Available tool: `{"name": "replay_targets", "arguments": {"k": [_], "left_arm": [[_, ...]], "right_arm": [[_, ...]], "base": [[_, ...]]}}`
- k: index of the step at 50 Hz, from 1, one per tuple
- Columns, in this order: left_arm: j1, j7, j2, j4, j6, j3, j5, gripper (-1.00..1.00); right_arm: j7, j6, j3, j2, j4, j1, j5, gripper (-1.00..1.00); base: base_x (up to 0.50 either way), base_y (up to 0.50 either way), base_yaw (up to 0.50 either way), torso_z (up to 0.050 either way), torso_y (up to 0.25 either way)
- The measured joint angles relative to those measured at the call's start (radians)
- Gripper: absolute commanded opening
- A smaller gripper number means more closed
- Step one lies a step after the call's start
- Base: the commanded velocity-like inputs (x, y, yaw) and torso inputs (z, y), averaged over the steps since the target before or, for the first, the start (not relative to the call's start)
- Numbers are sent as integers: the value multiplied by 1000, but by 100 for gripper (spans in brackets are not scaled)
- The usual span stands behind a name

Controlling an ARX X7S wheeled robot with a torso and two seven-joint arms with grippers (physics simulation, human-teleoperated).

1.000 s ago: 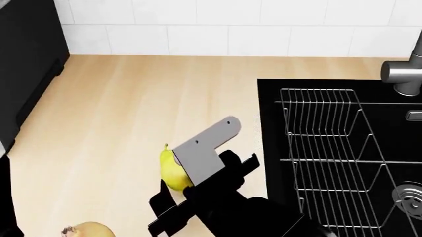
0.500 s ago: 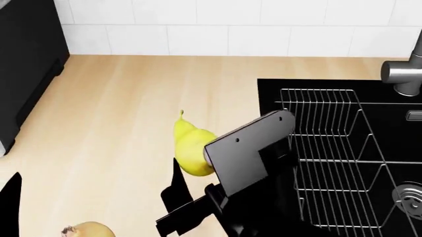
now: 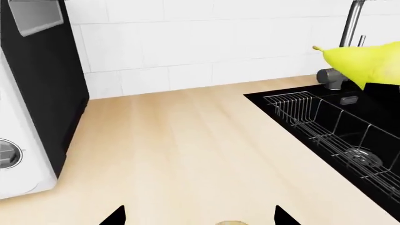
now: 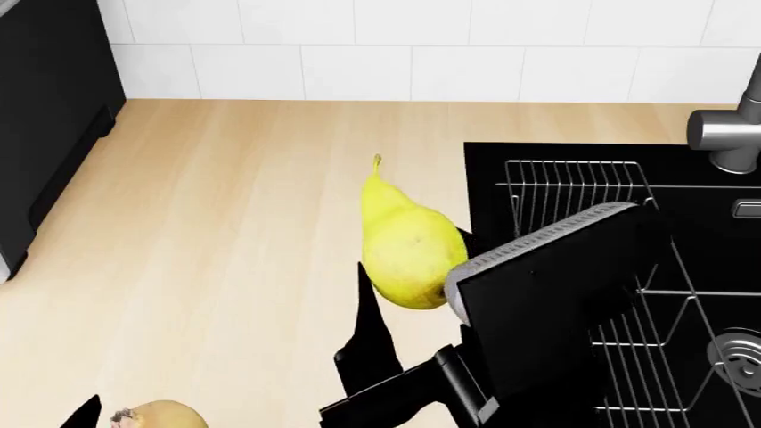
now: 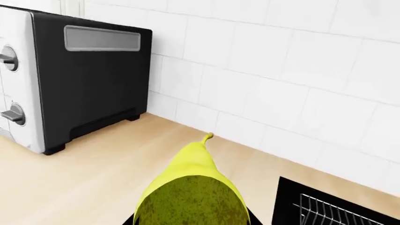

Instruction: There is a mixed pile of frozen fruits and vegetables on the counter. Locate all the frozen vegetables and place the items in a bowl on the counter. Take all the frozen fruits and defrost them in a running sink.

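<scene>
At the far left of the head view a black appliance [image 4: 48,107] stands on the light wood-grain bench [image 4: 214,232] against the white wall tiles [image 4: 356,53]; the right wrist view shows it with a silver face and 2 knobs. Low at the left edge a small tan roundish fruit [image 4: 152,415] lies on the bench, cut off by the frame. The left gripper [image 3: 196,218] shows only as 2 dark fingertips set wide apart at the edge of its wrist view, with nothing between them, hovering above the bench with a sliver of a tan fruit just under it. Toward the middle, the yellow pear [image 4: 408,241] is up off the bench, stem [image 4: 377,161] pointing toward the wall, its wide end gripped by the right gripper [image 4: 416,267]; the right wrist view shows the pear [image 5: 190,192] filling the space between the fingers, stem away from the camera. The pear hangs just beside the near-left edge of the black sink [image 4: 500,178], above the bench, not over the basin. To the right, a wire rack [image 4: 583,205] sits inside the sink, the round steel drain [image 4: 740,352] shows at the lower right, and the grey faucet [image 4: 728,134] rises at the far right edge
</scene>
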Motion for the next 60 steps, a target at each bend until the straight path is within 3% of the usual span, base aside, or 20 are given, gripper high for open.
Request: {"name": "replay_targets", "arguments": {"k": [18,60], "left_arm": [[26,43,41,-7,-62,101,89,100],[-45,152,200,-166,-133,327,321,100]], "right_arm": [[38,-49,48,74,-100,-115,27,-100],[16,-118,24,75,-106,-244,-46,-100]], "base": [[0,0,0,1,0],[0,0,0,0,0]]}}
